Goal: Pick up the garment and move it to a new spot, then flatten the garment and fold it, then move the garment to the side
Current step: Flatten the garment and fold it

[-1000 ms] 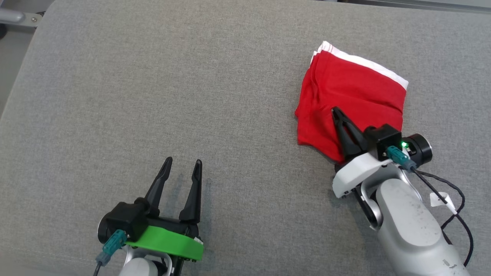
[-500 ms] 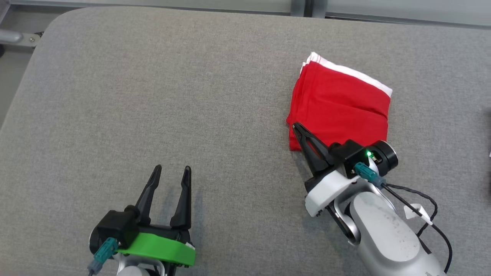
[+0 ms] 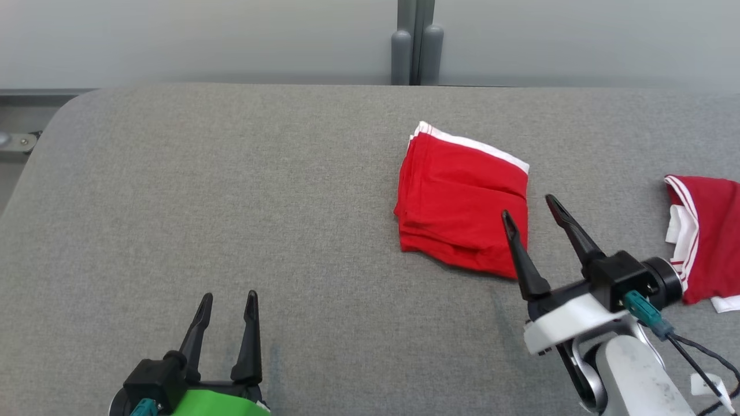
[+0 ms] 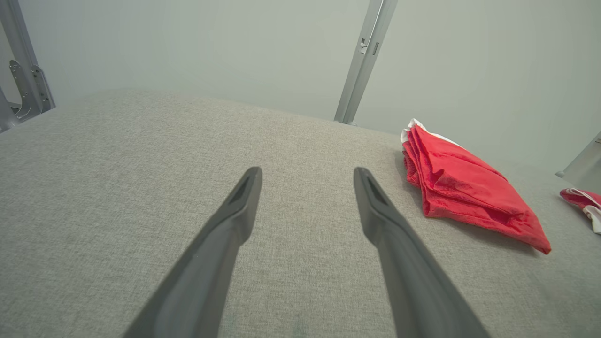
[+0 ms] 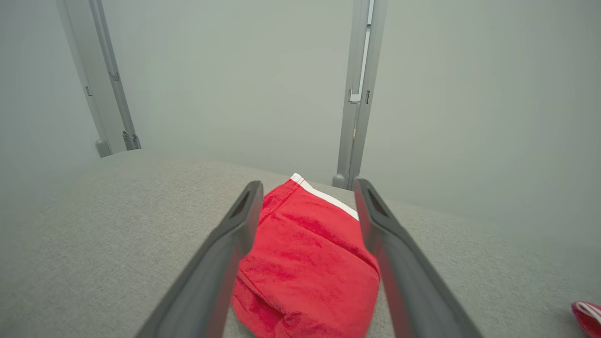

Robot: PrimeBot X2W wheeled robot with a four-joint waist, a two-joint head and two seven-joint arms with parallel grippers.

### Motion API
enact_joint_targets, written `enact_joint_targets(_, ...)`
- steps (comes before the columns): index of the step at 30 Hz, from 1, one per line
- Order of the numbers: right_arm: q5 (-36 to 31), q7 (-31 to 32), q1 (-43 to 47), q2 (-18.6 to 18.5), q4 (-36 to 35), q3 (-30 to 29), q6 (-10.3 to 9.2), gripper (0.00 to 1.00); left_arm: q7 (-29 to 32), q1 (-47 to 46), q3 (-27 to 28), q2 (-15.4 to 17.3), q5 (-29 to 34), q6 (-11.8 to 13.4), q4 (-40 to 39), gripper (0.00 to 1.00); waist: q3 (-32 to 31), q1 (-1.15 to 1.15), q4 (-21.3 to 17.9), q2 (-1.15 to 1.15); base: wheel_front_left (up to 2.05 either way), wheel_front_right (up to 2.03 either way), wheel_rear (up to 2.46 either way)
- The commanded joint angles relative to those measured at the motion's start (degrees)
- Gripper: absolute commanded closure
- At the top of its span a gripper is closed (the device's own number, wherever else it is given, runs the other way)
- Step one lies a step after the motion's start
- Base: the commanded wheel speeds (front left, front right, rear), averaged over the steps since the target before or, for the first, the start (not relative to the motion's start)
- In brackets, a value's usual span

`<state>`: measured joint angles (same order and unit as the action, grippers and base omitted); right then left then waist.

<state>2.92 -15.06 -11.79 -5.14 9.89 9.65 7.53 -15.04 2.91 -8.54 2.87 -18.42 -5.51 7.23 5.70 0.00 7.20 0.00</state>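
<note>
Head view's right edge cuts off second red garment (image 3: 702, 237), folded red garment (image 3: 462, 196) with near corner hidden behind right hand (image 3: 527, 205), left hand (image 3: 229, 294) base cropped at bottom edge

Wide grey surface (image 3: 231, 202) lies left of folded garment (image 3: 462, 202), red cloth (image 3: 706, 231) right.

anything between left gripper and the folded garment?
Nothing. Between the left gripper and the folded garment there is just bare grey cushion, as the head view shows.
</note>
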Motion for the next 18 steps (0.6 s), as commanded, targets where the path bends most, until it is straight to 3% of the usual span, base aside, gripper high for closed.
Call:
enact_joint_targets(1, 0.2, -0.1, 2.0, -0.1, -0.5, -1.2, -0.09, 0.00, -0.2, 1.1, 0.5, 0.1, 0.5, -0.2, 0.2, 0.00, -2.8, 0.00, -2.5, 0.00, 0.00, 0.00, 0.00)
enact_joint_targets(9, -0.3, -0.1, 10.3, -0.1, -0.1, -10.4, -0.09, 0.00, -0.1, 2.6, 3.3, 0.1, 1.2, -0.6, 1.8, 0.00, -4.9, 0.00, -3.7, 0.00, 0.00, 0.00, 0.00)
enact_joint_targets(18, -1.4, -0.1, 15.3, 0.7, 1.9, -16.5, -0.09, 0.00, -0.2, 1.2, 4.5, 0.1, 2.5, -1.4, 5.3, 0.00, -5.4, 0.00, -3.6, 0.00, 0.00, 0.00, 0.00)
